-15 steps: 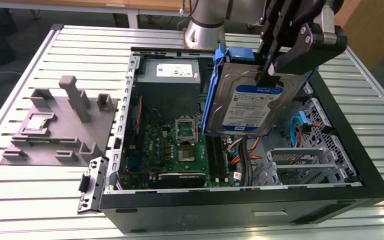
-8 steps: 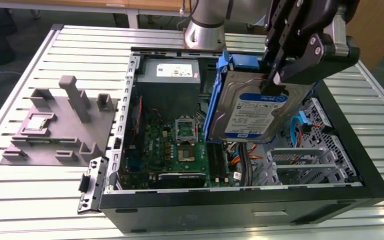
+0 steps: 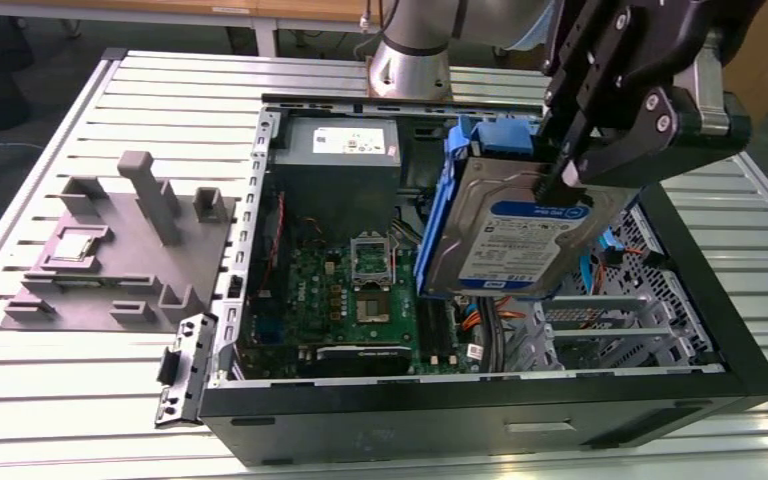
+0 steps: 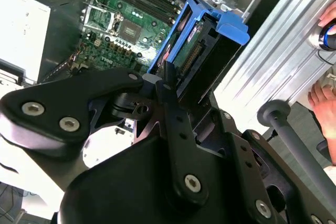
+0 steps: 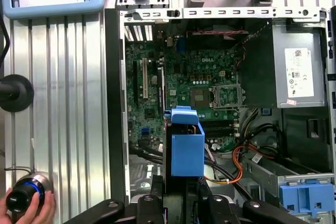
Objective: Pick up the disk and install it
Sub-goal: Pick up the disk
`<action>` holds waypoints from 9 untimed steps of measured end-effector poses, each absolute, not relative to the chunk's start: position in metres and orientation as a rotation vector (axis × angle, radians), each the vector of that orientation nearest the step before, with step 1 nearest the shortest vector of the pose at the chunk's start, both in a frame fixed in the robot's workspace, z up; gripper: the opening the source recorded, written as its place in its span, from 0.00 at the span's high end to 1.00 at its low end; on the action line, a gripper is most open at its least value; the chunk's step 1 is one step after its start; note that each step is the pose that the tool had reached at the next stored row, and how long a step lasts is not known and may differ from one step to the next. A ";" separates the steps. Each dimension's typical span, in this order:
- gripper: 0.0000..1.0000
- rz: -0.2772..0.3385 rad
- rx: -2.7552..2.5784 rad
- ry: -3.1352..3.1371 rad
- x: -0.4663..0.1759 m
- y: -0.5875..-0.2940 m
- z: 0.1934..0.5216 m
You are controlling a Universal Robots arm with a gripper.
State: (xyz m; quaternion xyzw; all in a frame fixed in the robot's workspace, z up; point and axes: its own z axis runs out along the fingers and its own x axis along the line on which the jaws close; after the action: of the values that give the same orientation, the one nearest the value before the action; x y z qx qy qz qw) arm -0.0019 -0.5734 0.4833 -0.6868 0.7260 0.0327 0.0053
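Black fingers [image 3: 560, 178] grasp the disk [image 3: 524, 238], tilted over the open computer case [image 3: 491, 405], with motherboard [image 3: 357, 295] and orange cables [image 5: 234, 165] beneath.

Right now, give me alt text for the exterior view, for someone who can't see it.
The pincer grips the disk, tilted in its blue bracket, above an open computer case with the motherboard exposed. A grey fixture sits on the slatted table at the exterior view's left.

End effector tilted, gripping
The arm [image 3: 408, 55] stands upright behind; its black end effector [image 3: 560, 185] slants downward, fingers clamped on the disk [image 3: 518, 240].
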 end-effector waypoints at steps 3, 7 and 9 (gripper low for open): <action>0.65 0.102 -2.151 2.273 0.003 -0.574 0.482; 0.65 0.102 -2.151 2.273 0.013 -0.575 0.481; 0.65 0.102 -2.151 2.273 0.019 -0.575 0.480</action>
State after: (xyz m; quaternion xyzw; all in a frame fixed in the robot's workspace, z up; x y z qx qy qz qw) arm 0.0189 -0.5750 0.4798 -0.6868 0.7260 0.0326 0.0052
